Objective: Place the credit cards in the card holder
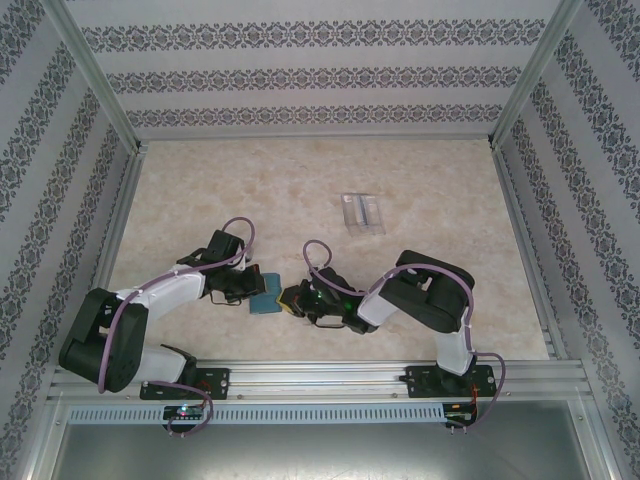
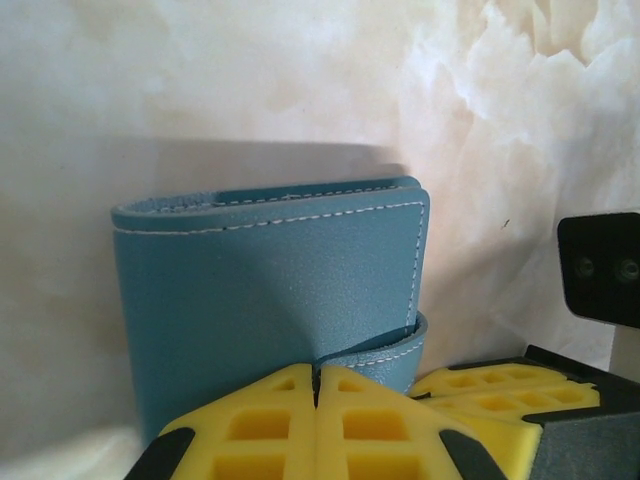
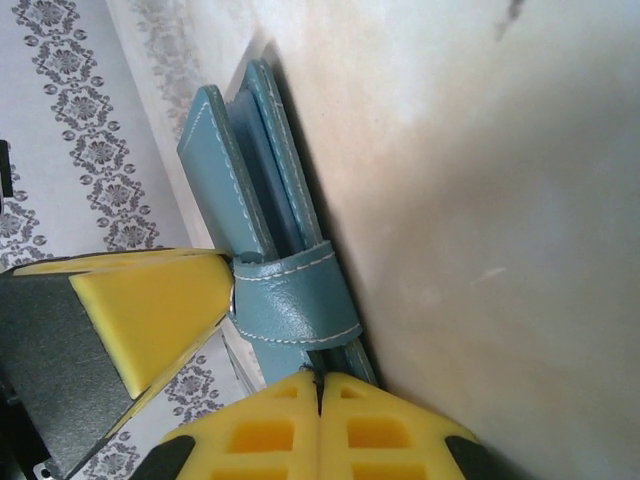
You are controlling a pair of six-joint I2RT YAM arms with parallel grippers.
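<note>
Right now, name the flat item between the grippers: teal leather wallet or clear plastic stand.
The teal leather wallet; the clear plastic stand lies apart, farther back.

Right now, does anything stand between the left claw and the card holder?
Nothing visible does. The shut left claw is right at the near edge of the card holder; the clear stand lies well apart, farther back.

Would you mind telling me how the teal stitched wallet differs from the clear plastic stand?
The teal stitched leather wallet is opaque; the clear plastic stand is see-through. The wallet lies toward the front of the marble-patterned table; the stand sits farther back. Both are small and rest on it.
</note>
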